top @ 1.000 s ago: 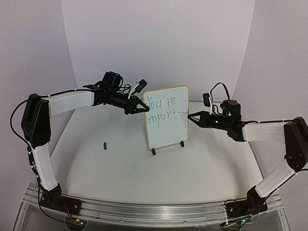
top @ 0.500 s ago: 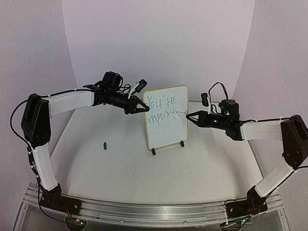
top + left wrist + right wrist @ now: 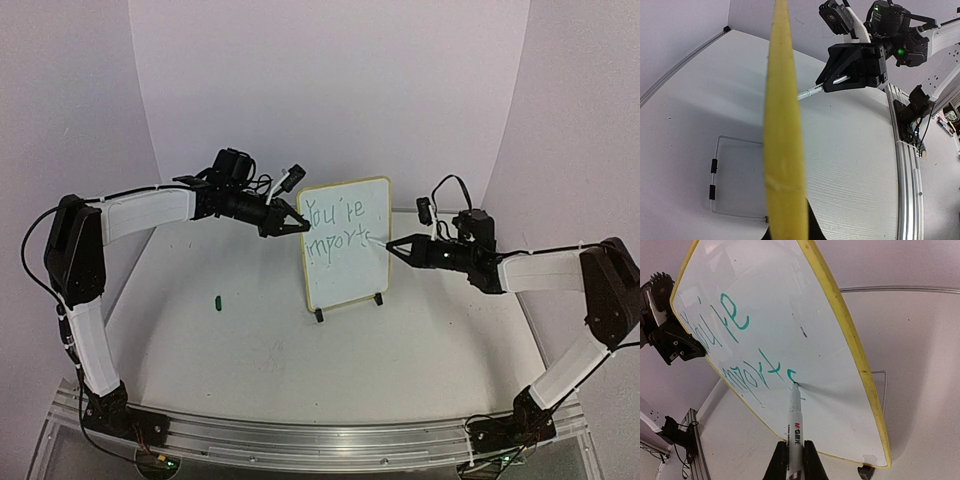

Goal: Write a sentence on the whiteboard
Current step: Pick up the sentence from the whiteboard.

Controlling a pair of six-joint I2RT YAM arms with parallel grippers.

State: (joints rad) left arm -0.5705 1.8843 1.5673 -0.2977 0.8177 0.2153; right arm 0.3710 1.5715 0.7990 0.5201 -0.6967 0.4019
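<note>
Upright whiteboard (image 3: pixel 352 278), partial green sentence (image 3: pixel 335 243)

A: Left arm (image 3: pixel 145 212), right arm (image 3: pixel 545 272): white link shells, black joints?
B: Confirmed. Left gripper (image 3: pixel 300 227) and right gripper (image 3: pixel 392 246) black, wedge-shaped. Black cables (image 3: pixel 450 182) loop over wrists. Green light (image 3: pixel 900 51) on right wrist.

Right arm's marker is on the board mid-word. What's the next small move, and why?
Probably a short stroke with the marker pressed to the whiteboard, completing the partial letter after "import" in the sentence. The right tool is shut on the marker, whose tip touches the board at the second line's end, and the left tool clamps the board's opposite edge, steadying it.
</note>
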